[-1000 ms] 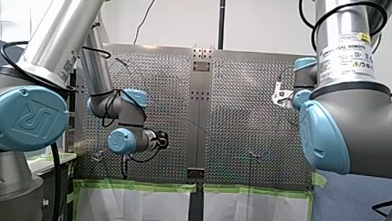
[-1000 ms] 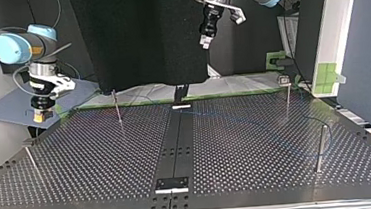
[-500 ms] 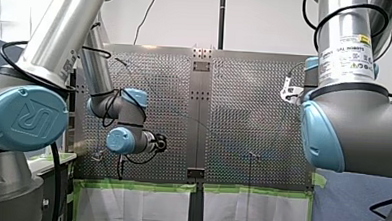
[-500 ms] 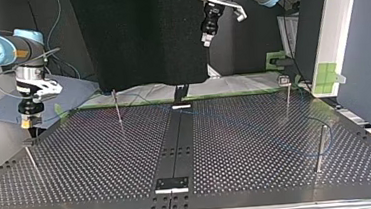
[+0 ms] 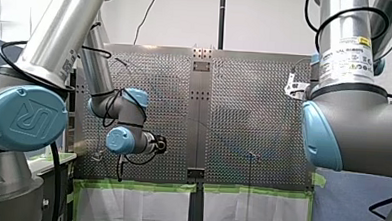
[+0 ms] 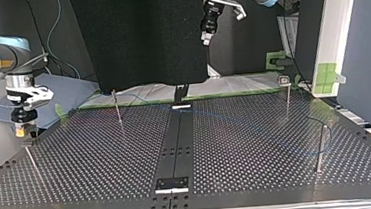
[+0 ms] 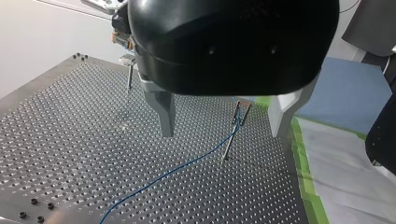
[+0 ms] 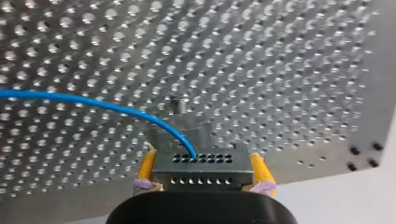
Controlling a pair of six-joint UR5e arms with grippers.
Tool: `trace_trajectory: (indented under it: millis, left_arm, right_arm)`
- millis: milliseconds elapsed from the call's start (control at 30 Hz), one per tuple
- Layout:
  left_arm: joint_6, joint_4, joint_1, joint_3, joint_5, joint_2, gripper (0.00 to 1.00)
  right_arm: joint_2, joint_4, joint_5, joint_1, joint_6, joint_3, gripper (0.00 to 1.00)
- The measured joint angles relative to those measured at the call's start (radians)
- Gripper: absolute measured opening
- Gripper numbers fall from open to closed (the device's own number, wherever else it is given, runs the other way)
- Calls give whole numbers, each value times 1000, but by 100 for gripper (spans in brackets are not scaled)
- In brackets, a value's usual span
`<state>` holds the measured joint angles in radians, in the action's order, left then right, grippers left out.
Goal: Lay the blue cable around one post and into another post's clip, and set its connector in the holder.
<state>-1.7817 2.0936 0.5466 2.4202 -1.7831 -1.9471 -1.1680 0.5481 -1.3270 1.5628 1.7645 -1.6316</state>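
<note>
Yellow pads (image 8: 147, 164) of my right gripper (image 8: 201, 175) were pressed against the two sides of the grey connector (image 8: 201, 161), so this gripper was grasping it firmly. The blue cable (image 8: 93, 105) came out of the connector's upper face and curved away over the perforated table (image 8: 280, 70). Just ahead of the connector, and apart from it, stood the holder (image 8: 181, 125); the connector was not yet inside it. In the top view this gripper hung at the table's left edge, close above the holder.

My left gripper (image 7: 222, 133) was spread wide, with nothing between its metal fingers (image 7: 163, 114). In the top view it hung high over the far side of the table, well apart from the cable. Ahead of it, in the left wrist view, stood a post (image 7: 232, 137) with a clip (image 7: 242, 108) on its top. The cable ran across the table to this post and seemed to climb to the clip. Whether it sat fully inside, I could not tell. In the top view a faint blue line led toward a second post (image 6: 319, 146) at the right, but it was too thin to say if it went around.

By my judgement the laying of the cable was mostly done. The last step remained: to lower the connector into the holder and let it go.
</note>
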Motion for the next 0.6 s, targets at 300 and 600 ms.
trace_trajectory:
  millis: [300, 600]
  left_arm:
    - [-4, 0, 1, 0, 0, 0, 100]
    - [-5, 0, 1, 0, -5, 0, 100]
  right_arm:
    - [28, -63, 68, -12, -20, 37, 0]
    - [42, -108, 84, -17, -51, 84, 0]
